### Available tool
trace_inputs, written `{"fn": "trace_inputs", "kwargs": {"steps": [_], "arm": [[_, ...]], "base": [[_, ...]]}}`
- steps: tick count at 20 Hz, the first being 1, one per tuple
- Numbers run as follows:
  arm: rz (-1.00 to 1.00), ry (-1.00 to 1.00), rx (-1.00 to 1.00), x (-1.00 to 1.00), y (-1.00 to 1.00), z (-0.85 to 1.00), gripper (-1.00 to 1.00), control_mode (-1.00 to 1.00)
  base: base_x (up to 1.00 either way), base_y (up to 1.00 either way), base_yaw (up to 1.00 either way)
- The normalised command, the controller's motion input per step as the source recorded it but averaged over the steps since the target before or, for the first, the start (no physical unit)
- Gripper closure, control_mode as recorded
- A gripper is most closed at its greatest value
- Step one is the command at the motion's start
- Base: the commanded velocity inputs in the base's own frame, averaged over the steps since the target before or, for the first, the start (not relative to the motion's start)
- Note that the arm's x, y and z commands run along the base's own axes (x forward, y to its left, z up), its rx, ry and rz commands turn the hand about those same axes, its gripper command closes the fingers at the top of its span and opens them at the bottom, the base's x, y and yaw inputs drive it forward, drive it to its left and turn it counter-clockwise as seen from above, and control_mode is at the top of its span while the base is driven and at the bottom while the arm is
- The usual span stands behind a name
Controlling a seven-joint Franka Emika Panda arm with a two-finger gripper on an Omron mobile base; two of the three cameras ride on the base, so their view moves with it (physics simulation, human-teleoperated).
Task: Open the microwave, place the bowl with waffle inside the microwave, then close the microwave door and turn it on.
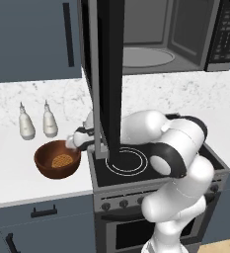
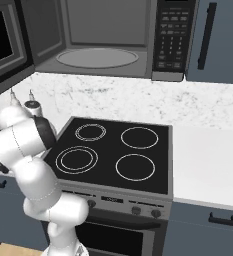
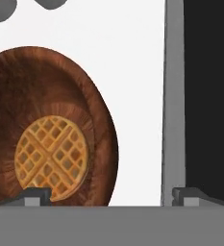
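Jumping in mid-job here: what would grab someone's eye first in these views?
The microwave door swung wide open, hanging edge-on over the stove, with the grey turntable exposed. Next, the white arm bent low to its left, its open gripper just above the bowl on the counter. The waffle lies flat inside that bowl, left of the stove.

Glossy white arm (image 1: 185, 197), dark joints
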Motion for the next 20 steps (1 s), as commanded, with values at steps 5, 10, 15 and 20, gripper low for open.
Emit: {"fn": "trace_inputs", "kwargs": {"steps": [5, 10, 15, 20], "arm": [[0.00, 0.00, -0.03, 0.01, 0.29, -0.18, -1.00, -1.00], [0.00, 0.01, -0.08, 0.09, 0.07, -0.42, -1.00, -1.00], [0.00, 0.00, -0.07, 0.07, 0.00, -0.39, -1.00, -1.00], [0.00, 0.00, -0.05, 0.00, 0.06, -0.25, 1.00, -1.00]], "base": [[0.00, 0.00, 0.00], [0.00, 0.00, 0.00], [0.00, 0.00, 0.00], [0.00, 0.00, 0.00]]}}
